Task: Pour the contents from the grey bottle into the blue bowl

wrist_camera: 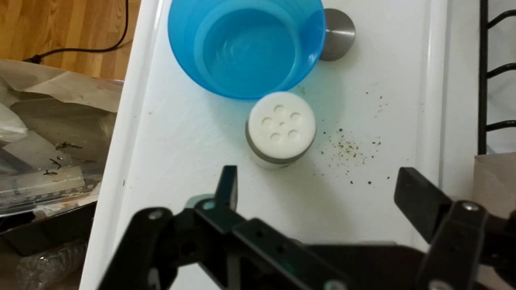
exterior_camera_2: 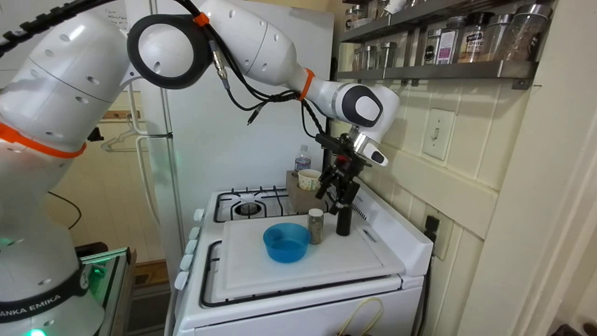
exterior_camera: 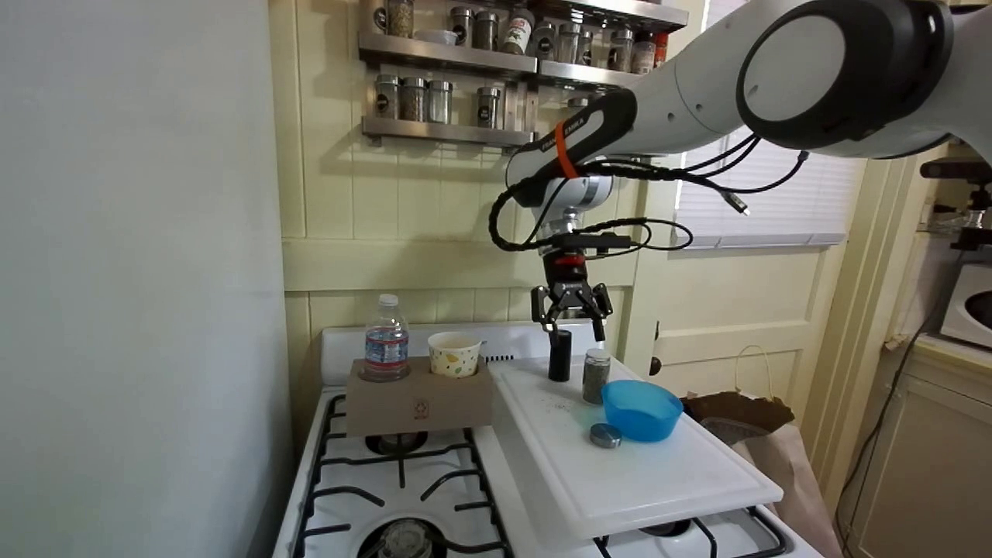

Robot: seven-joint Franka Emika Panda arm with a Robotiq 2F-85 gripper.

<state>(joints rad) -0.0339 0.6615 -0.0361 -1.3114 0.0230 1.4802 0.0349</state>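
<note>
1. Since nothing shows in the blue bowl (exterior_camera: 642,415) yet, the grey bottle (exterior_camera: 596,380) stands upright just beside it on the white board (exterior_camera: 643,488), presumably to keep the tip over the rim short
2. A metal lid (exterior_camera: 605,435) lies near the bowl, likely left off so that the bottle's white shaker cap (wrist_camera: 281,125) can sprinkle freely
3. Holding nothing, the gripper (exterior_camera: 576,335) hangs above the board, pointing down with its jaws wide apart, a stance that would suit a grasp around the bottle
4. Dark specks (wrist_camera: 348,151) dot the board beside the bottle, perhaps spilled from it
5. Whether a jaw touches the black bottle (exterior_camera: 559,360) cannot be told, since the two overlap in both exterior views
6. The wrist view cuts off part of the bowl's rim and leaves unclear whether the cap's dimples are pierced through, or whether bottle and bowl touch
</note>
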